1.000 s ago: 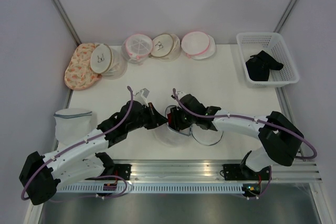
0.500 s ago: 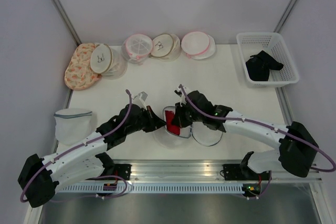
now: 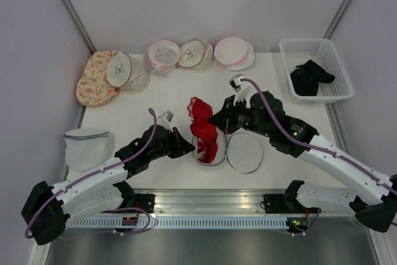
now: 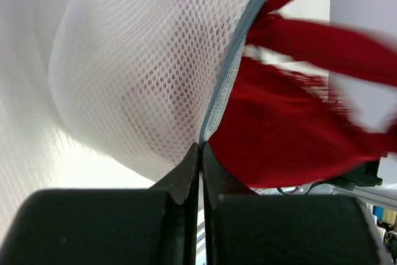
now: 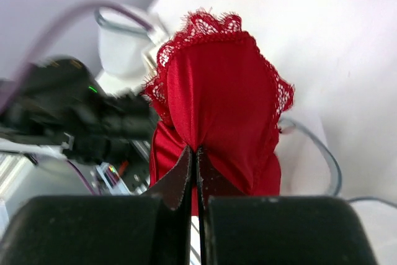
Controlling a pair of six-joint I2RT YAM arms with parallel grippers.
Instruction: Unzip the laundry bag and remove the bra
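Right fingers (image 5: 196, 152): pinched narrow on a fold of the red bra (image 5: 217, 97), lace edge uppermost. Left fingers (image 4: 200, 151): clamped flat on the grey zip (image 4: 226, 85) at the rim of the laundry bag (image 4: 136, 79), holding it low over the bench (image 3: 260, 100).

Bra: raised above mid-bench, mostly out of the bag. Long axis from the right fingers down toward the near edge and the bag mouth. Lower end at or just inside the rim; cannot tell which. Left wrist view: red cloth and a strap spilling past the open zip. Round flap (image 3: 245, 152) lying open just beside the mouth.

Key relation: bag mouth below and nearward of the right fingers, left fingers touching its left rim. Right arm carrying, left arm only anchoring. Probably calls for more lift, up and away from the left fingers, until the tail clears. Risk: strap snagging on zip teeth.

Containers: white basket (image 3: 316, 69) at far right, holding a black garment (image 3: 309, 79). Row of mesh bags (image 3: 195, 54) along the back, contents unclear.
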